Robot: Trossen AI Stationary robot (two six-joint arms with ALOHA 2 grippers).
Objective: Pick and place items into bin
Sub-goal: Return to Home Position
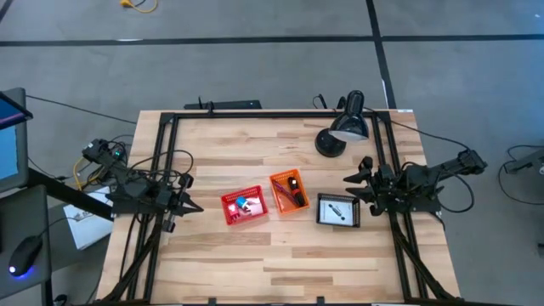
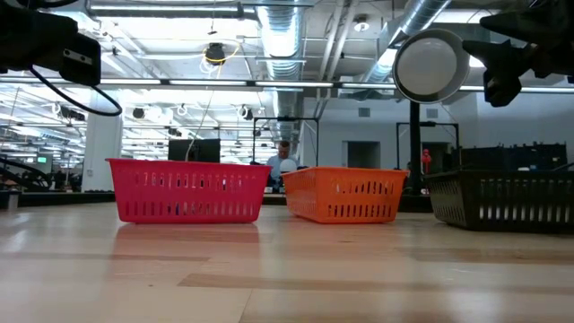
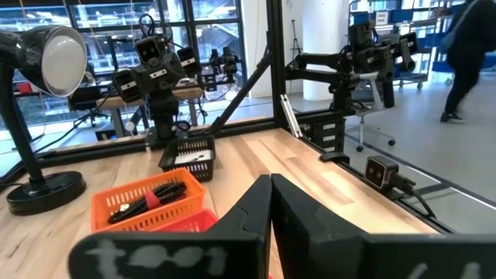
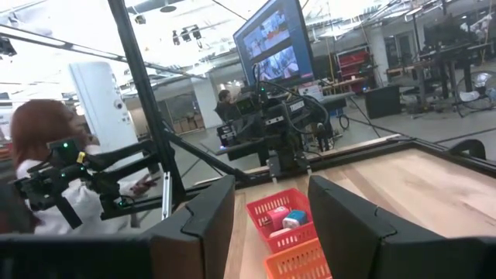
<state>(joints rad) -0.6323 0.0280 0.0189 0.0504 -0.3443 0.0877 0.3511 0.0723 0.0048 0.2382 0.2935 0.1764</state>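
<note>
Left end effector (image 1: 195, 206) hangs clenched and empty over the worktop (image 1: 255, 272), left of the red bin (image 1: 228, 209) with blue cube (image 1: 241, 202) and pink cube (image 4: 277, 215) inside; orange bin (image 1: 274, 189) holds the black-and-red stick (image 1: 291, 189), black bin (image 1: 320, 209) the white card (image 1: 338, 211); right end effector (image 1: 351, 187) spread open, empty, just beside it

Three small bins in a row, all upright. In the red bin (image 2: 186, 190): a pale pink cube (image 4: 277, 216) and a blue cube (image 4: 295, 221), side by side. In the orange bin (image 2: 345, 196), just beside: a black stick (image 1: 291, 189) with a red band, lying slanted. In the black bin (image 2: 502, 199), at the end: a white card (image 1: 337, 211) with dark print, lying flat.
</note>
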